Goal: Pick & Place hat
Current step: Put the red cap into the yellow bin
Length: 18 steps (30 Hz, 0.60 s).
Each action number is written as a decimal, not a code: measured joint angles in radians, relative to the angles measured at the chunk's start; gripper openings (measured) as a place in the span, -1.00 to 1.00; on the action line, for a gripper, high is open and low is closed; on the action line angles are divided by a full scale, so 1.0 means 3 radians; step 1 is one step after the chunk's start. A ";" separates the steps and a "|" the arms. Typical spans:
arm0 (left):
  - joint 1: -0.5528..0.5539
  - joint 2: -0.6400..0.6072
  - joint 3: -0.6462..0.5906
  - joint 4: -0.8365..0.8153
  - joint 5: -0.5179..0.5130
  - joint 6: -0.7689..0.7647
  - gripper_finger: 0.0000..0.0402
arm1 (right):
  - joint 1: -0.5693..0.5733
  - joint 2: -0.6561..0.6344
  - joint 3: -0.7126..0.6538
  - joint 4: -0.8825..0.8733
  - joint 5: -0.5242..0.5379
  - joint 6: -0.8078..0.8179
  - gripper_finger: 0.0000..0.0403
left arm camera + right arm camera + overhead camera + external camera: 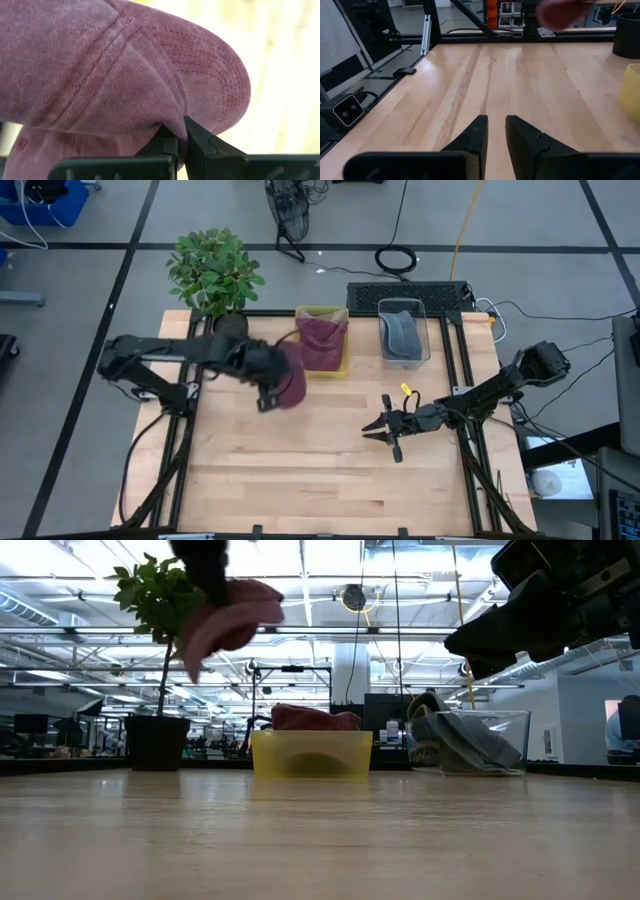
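A maroon cap [292, 377] hangs in the air above the table's far left part, just left of a yellow bin [343, 350]. My left gripper [268, 395] is shut on it. In the low view the cap [232, 615] is high above the tabletop. A second maroon hat [322, 340] lies in the yellow bin. My right gripper [378, 430] hovers over the table's right middle with a narrow gap between its fingers [496, 131] and nothing in it. My left gripper pinches the cap between its two fingers, at the edge where the stitched brim meets the crown [180, 117]. The fingers [167, 145] slant down from above. The cap is lifted clear of the table and droops beside the fingers.
A clear bin [403, 330] with grey hats stands right of the yellow bin at the far edge. A potted plant [213, 270] stands at the far left corner. Bare wood [300, 470] fills the near half of the table.
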<state>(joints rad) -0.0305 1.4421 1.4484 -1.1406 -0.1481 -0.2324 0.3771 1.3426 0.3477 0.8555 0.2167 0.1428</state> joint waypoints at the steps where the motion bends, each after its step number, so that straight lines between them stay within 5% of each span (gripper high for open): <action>1: 0.0095 0.0065 0.0047 0.0006 -0.0011 0.0104 -0.94 | 0.0000 0.0000 0.0000 0.0000 0.0000 -0.0005 -0.73; 18: 0.0971 0.1707 0.1529 0.0053 0.0053 0.1482 -0.97 | 0.0000 0.0001 0.0000 0.0000 -0.0011 -0.0056 -0.73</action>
<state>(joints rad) 0.2607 1.9544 1.9071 -1.1249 -0.1323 0.2122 0.3771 1.3430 0.3477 0.8553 0.2134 0.1261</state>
